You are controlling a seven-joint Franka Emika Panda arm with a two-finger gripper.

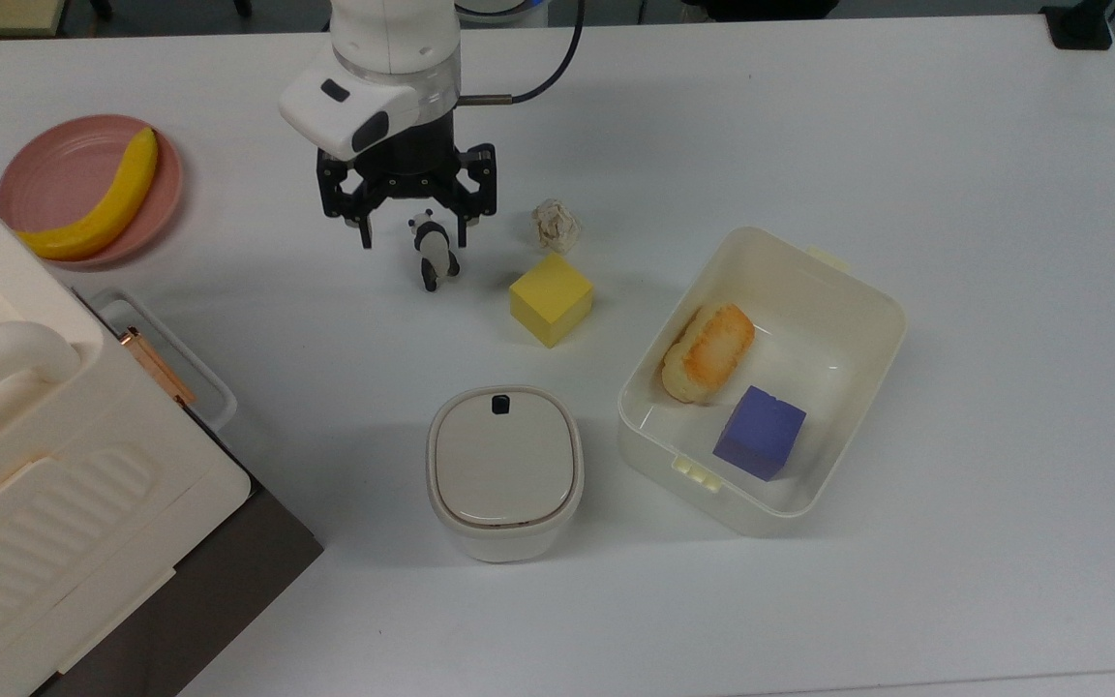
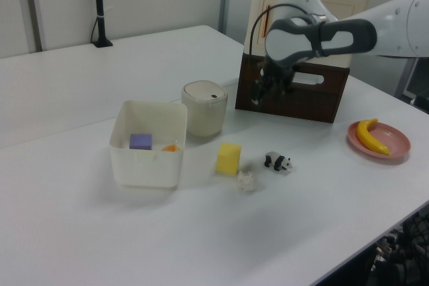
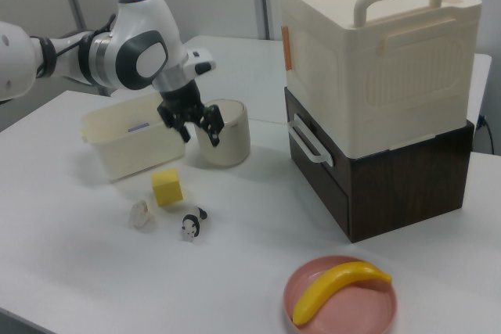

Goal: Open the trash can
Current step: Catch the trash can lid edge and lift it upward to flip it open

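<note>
The biggest thing near me is the ribbed appliance (image 1: 54,484), off to the top view's left and below my claw, stacked on a dark brown base (image 3: 383,185). Next is the table (image 1: 906,145), white and wide under everything. The tub (image 1: 867,300) sits to the top view's lower right of my claw, well apart, with a bread roll (image 1: 708,351) and a purple cube (image 1: 760,433) inside it.

The can (image 1: 504,471) stands almost straight below my claw in the top view, well apart from me, with the tub just beside it on the top view's right. Its lid (image 1: 504,460) lies flat and shut, and the black button (image 1: 499,405) sits at the rim on the side facing me.

My claw (image 1: 409,235) hangs in the air, pointing down, fingers spread wide with nothing between them. In the top view the panda (image 1: 434,252) appears between my fingertips, but I judge I am above it, not touching; the right view shows it on the table, lower than my claw. The yellow cube (image 1: 551,298) and the paper wad (image 1: 557,225) lie near me on the top view's right. The pink plate (image 1: 54,169) with the banana (image 1: 98,198) is well off to the top view's left.

As for the job, nothing is done: the lid is down and the button untouched. I judge I am in the approach. What is left is to travel over to the can, come down on the button, and press it so the lid flips up.
</note>
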